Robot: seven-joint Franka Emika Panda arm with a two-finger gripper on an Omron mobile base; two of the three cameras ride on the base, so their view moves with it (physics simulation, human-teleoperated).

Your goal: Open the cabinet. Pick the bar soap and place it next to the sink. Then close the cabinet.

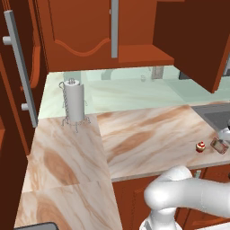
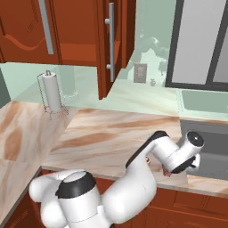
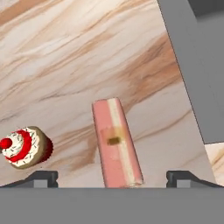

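The bar soap (image 3: 116,142), a pinkish block with a pale stripe, lies flat on the marbled counter (image 3: 78,57). My gripper (image 3: 113,178) hangs over it, open, with one fingertip (image 3: 41,178) on each side and neither touching it. The sink (image 3: 192,65) has its dark grey rim just right of the soap. In the left base view the soap (image 1: 219,145) rests at the counter's front right, next to the sink (image 1: 218,117). The cabinet (image 1: 85,31) stands with its right door (image 1: 193,40) swung open; that door (image 2: 111,44) is edge-on in the right base view.
A small red-and-white cupcake (image 3: 24,146) sits on the counter just left of the soap, also in the left base view as the cupcake (image 1: 200,146). A paper-towel holder (image 1: 73,103) stands at the back left. A tall dark unit (image 1: 13,90) borders the left side.
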